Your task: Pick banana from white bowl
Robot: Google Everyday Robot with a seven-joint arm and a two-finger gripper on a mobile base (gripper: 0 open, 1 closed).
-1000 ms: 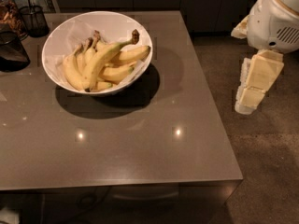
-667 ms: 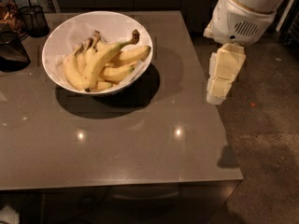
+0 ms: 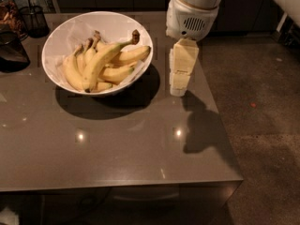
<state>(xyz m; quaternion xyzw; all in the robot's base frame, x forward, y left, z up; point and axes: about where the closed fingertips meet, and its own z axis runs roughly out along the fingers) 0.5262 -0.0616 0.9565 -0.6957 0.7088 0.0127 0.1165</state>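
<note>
Grey counter (image 3: 117,153), white bowl (image 3: 60,37).
My tool (image 3: 178,89) hangs beside it, fully open; the banana (image 3: 105,60) lies stem-end toward it.

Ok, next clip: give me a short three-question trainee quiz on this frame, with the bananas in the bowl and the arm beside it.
1. True or false: the cream two-finger gripper is holding the long curved yellow banana.
2. Where is the gripper relative to the wide white bowl? A: inside it. B: beside it, toward the picture's right. C: beyond it, toward the picture's left.
3. Fill in: the dark wire-mesh cup stands on the grey table near the picture's top ___ corner.

Key: 1 false, the banana lies in the bowl; 2 B; 3 left.
</note>
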